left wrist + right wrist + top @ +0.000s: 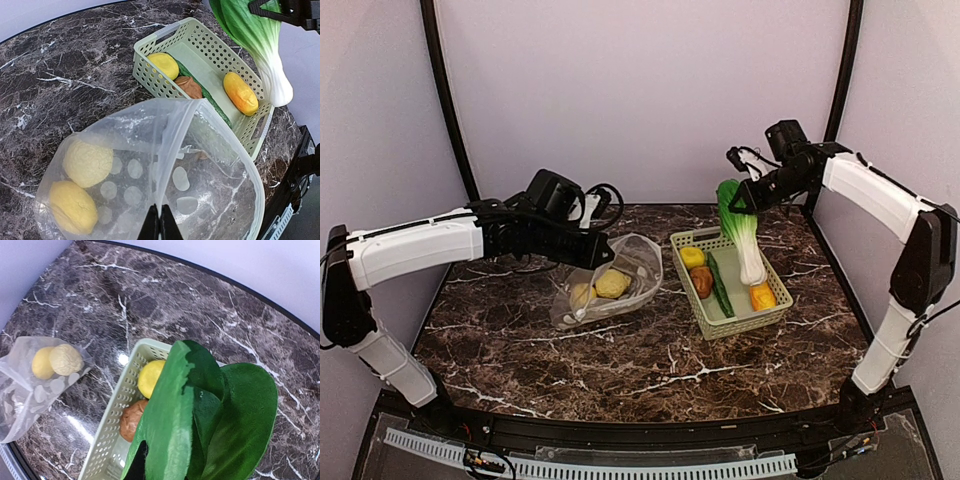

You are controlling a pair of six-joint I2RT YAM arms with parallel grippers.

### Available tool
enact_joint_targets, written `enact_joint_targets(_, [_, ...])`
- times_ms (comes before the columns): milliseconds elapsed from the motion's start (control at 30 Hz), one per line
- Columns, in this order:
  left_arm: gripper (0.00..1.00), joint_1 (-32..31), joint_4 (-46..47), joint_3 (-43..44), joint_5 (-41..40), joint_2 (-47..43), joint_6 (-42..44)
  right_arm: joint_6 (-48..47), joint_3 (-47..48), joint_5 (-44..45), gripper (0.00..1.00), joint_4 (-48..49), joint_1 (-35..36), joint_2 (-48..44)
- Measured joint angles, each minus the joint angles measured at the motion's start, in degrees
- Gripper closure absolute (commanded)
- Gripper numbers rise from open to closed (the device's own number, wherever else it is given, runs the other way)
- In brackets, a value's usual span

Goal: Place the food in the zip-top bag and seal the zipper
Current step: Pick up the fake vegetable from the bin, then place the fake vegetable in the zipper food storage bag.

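Observation:
My left gripper (160, 222) is shut on the edge of the clear dotted zip-top bag (200, 150), holding its mouth up and open. The whitish zipper (248, 167) runs round the mouth. A pale round piece (87, 162) and a yellow piece (73, 207) lie inside the bag (620, 285). My right gripper (745, 200) is shut on the leaves of the green cabbage (740, 225), which hangs stem-down over the basket. In the right wrist view the leaves (210, 405) hide most of the fingers.
The light green basket (775, 310) stands right of the bag. It holds a yellow piece (692, 257), a brown piece (702, 281), a long dark green piece (720, 285) and an orange piece (762, 296). Dark marble tabletop lies all round.

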Motion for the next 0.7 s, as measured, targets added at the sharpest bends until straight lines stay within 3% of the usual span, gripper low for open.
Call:
enact_joint_targets(333, [0.99, 0.0, 4.5, 0.7, 0.8, 2.3, -4.9, 3.7, -0.3, -14.2, 1.00, 10.1, 0.4, -7.2])
enact_joint_targets(500, [0.99, 0.0, 7.4, 1.7, 1.0, 2.8, -8.4, 7.1, -1.4, -15.2, 1.00, 20.0, 3.0, -11.0])
enact_joint_targets(700, [0.99, 0.0, 10.1, 3.5, 1.2, 2.8, -12.1, 10.0, 2.2, -14.9, 1.00, 27.3, 8.3, -8.9])
